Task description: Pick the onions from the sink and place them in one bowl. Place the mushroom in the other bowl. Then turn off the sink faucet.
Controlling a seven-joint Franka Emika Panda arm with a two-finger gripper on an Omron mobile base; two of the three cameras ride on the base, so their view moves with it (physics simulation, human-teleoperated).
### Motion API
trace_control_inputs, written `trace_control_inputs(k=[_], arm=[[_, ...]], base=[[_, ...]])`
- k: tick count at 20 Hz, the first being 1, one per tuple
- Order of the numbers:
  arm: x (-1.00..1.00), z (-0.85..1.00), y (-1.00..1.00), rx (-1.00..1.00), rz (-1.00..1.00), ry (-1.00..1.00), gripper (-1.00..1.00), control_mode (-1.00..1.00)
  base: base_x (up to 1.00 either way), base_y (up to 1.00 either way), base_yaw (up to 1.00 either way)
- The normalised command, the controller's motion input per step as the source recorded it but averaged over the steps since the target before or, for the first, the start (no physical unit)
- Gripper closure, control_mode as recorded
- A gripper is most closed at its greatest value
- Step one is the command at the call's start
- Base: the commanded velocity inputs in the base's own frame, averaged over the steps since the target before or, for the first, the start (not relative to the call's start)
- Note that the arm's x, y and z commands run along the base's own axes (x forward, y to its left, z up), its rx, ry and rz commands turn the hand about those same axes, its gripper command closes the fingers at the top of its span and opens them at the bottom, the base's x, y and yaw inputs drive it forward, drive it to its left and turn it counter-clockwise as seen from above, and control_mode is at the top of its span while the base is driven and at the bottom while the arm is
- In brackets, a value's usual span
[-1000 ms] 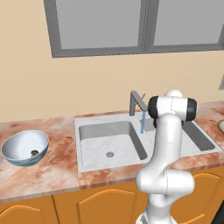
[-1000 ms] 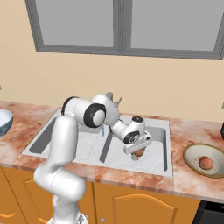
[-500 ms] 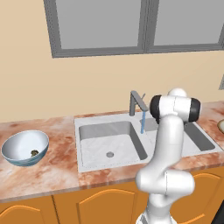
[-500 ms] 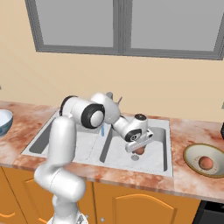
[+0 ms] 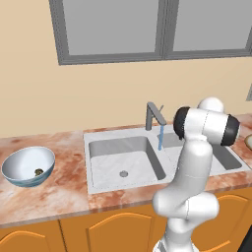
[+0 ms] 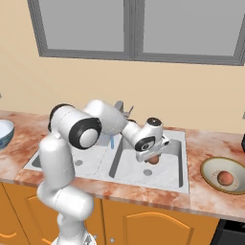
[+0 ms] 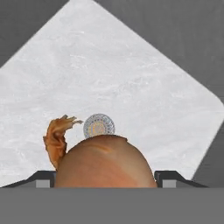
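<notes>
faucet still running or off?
On: a blue stream falls from the sink faucet spout into the sink in the left base view.

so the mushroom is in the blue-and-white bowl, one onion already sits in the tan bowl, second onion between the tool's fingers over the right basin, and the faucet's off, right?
Not quite: the grey metal faucet is on; the left base view shows blue water falling from its spout. The rest stands.

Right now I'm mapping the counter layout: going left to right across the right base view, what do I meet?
Blue-and-white bowl → sink's left basin → faucet → gripper over an onion → tan bowl holding another onion.
</notes>
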Motion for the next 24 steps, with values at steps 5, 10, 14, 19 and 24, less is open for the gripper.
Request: trace_control_inputs(k=[5,10,14,19,24], arm=[[-0.19,0.86,0.00,0.01,-0.19,0.00,1.00,-1.00],[-0.15,0.83,0.00,0.02,-0.25,0.00,1.00,-1.00],[-0.25,0.59,0.00,0.03,-0.27,-0.01,1.00,-1.00],[-0.39,0.40,-0.01,0.08,-0.30,0.00,1.00,-1.00],[-0.43,0.36,-0.01,0.09,-0.37,0.00,1.00,-1.00]], base=[[0.00,0.00,0.00],[0.00,0.00,0.00],[0.00,0.00,0.00],[0.00,0.00,0.00],[0.00,0.00,0.00]])
